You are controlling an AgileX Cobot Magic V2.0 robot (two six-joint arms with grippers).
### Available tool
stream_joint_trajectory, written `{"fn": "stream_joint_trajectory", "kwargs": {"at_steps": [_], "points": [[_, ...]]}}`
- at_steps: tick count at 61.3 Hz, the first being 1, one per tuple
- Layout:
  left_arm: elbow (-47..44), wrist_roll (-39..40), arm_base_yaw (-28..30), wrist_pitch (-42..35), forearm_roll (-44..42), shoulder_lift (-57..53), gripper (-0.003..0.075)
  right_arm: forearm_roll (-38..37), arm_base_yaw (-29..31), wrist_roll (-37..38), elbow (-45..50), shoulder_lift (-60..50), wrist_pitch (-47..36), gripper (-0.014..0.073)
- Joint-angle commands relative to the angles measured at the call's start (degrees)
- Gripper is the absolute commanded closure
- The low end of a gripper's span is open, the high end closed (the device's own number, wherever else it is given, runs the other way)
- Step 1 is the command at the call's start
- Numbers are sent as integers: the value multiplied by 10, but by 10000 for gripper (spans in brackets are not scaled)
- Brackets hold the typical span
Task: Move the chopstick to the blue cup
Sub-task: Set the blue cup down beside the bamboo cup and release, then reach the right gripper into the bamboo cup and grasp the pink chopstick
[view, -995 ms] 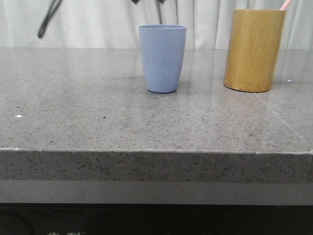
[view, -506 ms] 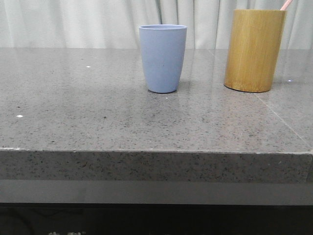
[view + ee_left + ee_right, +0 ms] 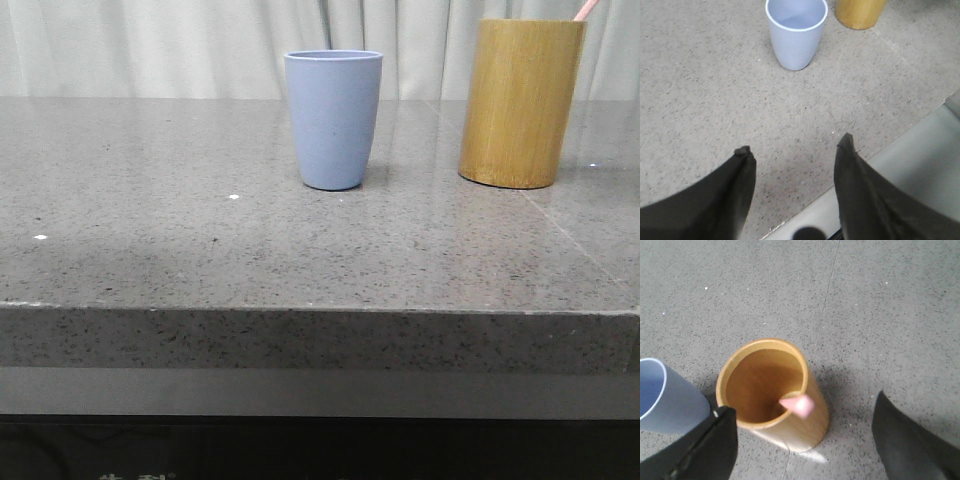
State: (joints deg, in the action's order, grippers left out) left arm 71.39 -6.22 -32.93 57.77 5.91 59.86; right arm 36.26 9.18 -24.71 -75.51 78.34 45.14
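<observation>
Chopstick: leaning on the rim inside the bamboo holder, just ahead of and between the spread fingers of the right gripper, seemingly poised for a pick. Blue cup: empty, well beyond the left gripper, fingers likewise apart, holding nothing.

Grey speckled stone surface w/ thick front edge, faint seam toward right side. Pale pleated curtain along far edge. Soft, even light; dark gap below.
</observation>
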Motion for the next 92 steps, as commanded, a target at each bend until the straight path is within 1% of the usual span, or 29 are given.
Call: {"fn": "stream_joint_trajectory", "kwargs": {"at_steps": [1, 5, 9, 19, 24, 31, 35, 47, 53, 59, 64, 71, 85, 92], "points": [[-6, 7, -4, -48, -2, -27, 352, 25, -5, -14, -41, 7, -12, 23], [-9, 7, -4, -40, -2, -33, 352, 25, -10, -18, -55, 18, -12, 29], [-9, 7, -4, -37, -2, -32, 352, 25, -14, -18, -63, 27, -15, 60], [-9, 7, -4, -37, -2, -29, 352, 29, -15, -18, -70, 41, -21, 216], [-9, 7, -4, -43, -2, -29, 352, 29, -15, -18, -70, 43, -18, 281], [-9, 7, -4, -44, -2, -29, 352, 29, -15, -18, -70, 43, -13, 349], [-9, 7, -4, -44, -2, -29, 352, 30, -15, -18, -70, 43, -11, 400], [-9, 7, -4, -44, -2, -29, 352, 31, -15, -18, -70, 43, -11, 588], [-9, 7, -4, -44, -2, -29, 352, 31, -15, -18, -70, 43, -11, 648], [-9, 7, -4, -44, -2, -29, 352, 31, -15, -18, -72, 43, -4, 676], [-9, 7, -4, -44, -2, -29, 352, 31, -15, -19, -83, 39, 5, 675], [-9, 7, -4, -44, -2, -29, 352, 29, -15, -19, -123, 30, 32, 675], [-9, 7, -4, -44, -2, -29, 352, -7, -15, -19, -258, 4, 134, 675], [-9, 7, -4, -44, -2, -29, 352, -8, -15, -19, -318, -9, 157, 675]]}}
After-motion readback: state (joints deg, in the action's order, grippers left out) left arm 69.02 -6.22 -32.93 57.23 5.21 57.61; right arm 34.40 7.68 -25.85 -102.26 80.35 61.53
